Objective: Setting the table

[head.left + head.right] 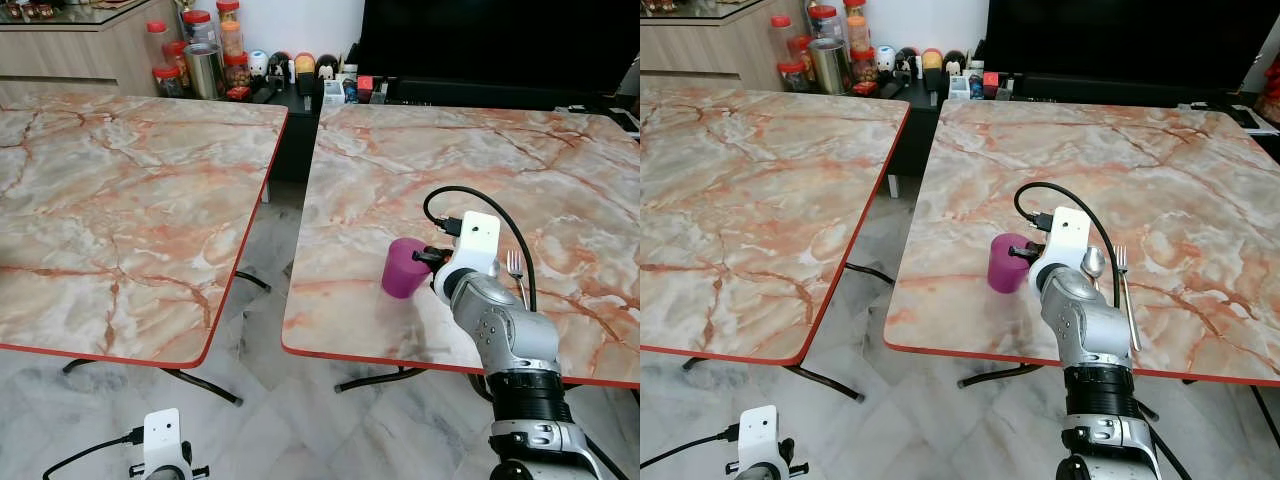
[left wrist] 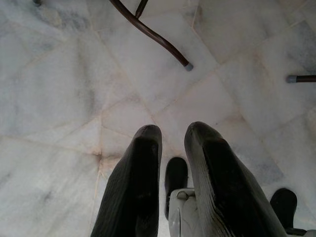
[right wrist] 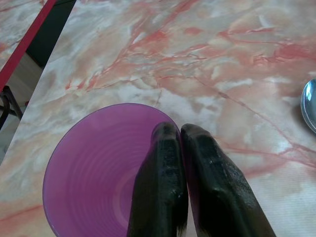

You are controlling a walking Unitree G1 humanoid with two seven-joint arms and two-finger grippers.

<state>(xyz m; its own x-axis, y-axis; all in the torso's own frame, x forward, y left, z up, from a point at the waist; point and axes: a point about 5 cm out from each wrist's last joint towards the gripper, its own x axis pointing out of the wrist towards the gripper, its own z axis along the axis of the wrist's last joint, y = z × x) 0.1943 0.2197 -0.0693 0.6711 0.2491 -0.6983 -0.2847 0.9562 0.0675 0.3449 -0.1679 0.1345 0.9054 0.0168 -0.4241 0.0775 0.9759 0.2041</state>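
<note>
Nearest, the left gripper (image 2: 170,148) hangs low over the pale marble floor (image 2: 59,98), its two black fingers a narrow gap apart and holding nothing; curved dark desk legs (image 2: 153,34) cross the tiles beyond it.

Above the near edge of the right desk (image 1: 560,170), the right gripper (image 3: 180,136) is pinched onto the rim of the purple cup (image 1: 403,267), one finger inside the wall and one outside. The cup stands upright on the desk, close to its red-trimmed front edge and toward its left side. Just to the right of the arm, a spoon (image 1: 1093,262) and a fork (image 1: 1126,290) lie side by side on the marble top.

The left desk (image 1: 110,200) stands apart, across a gap of floor.

Farthest back, jars (image 1: 200,40) and small figurines (image 1: 290,68) crowd a low dark shelf against the wall.
</note>
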